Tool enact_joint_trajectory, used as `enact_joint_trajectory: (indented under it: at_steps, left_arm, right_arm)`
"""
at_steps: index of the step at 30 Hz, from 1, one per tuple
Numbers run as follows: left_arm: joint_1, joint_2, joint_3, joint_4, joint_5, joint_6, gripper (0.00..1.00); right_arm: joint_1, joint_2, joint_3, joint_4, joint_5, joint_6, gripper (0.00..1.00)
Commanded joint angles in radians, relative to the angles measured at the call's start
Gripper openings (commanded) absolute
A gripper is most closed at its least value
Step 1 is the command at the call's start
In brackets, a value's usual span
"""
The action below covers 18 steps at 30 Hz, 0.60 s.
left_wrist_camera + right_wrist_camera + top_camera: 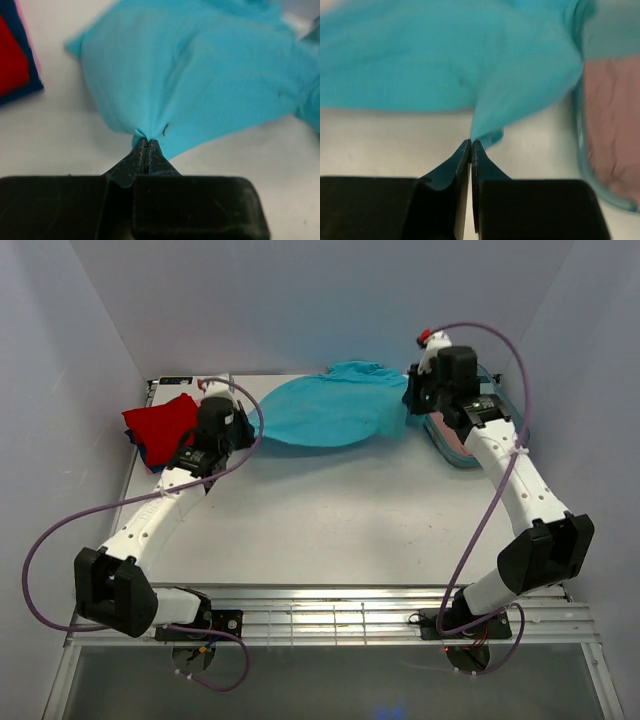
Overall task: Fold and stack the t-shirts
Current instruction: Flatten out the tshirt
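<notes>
Table (330,520): left tool (145,142), right tool (471,142) pinch teal shirt (200,75); tub (580,130) half-hidden.

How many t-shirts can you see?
5: a teal cloth t-shirt held up between both tools; red, dark blue and pink ones stacked far left; a dusty-pink one in the translucent plastic tub at right. Others may be hidden.

I record the teal t-shirt (335,410) as plain, without pattern. The red t-shirt (158,422) is solid, and the dark blue t-shirt (27,85) likewise. I see a dusty-pink t-shirt (612,125), a translucent teal tub (583,155) and an off-white table (330,520).
</notes>
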Motion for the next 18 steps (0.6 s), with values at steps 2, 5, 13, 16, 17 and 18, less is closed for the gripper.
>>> enact_joint_trajectory:
  at_steps: [2, 5, 13, 16, 17, 18]
  left_arm:
    - [-0.003, -0.075, -0.179, -0.147, 0.084, -0.102, 0.0]
    - [-0.017, -0.139, -0.25, -0.257, 0.123, -0.173, 0.0]
    - [-0.059, -0.265, -0.268, -0.599, 0.256, -0.305, 0.0]
    - [-0.065, -0.293, -0.286, -0.687, 0.245, -0.317, 0.0]
    - [-0.065, -0.306, -0.293, -0.725, 0.226, -0.319, 0.0]
    - [-0.065, -0.311, -0.293, -0.742, 0.218, -0.319, 0.0]
  right_arm:
    - [0.058, -0.084, -0.224, -0.211, -0.051, 0.064, 0.08]
    - [0.09, -0.17, -0.288, -0.297, -0.037, 0.146, 0.08]
    - [0.312, -0.305, -0.336, -0.608, 0.075, 0.368, 0.08]
    - [0.38, -0.379, -0.403, -0.667, 0.097, 0.442, 0.08]
    - [0.412, -0.412, -0.434, -0.697, 0.11, 0.484, 0.08]
    - [0.423, -0.413, -0.445, -0.713, 0.108, 0.502, 0.08]
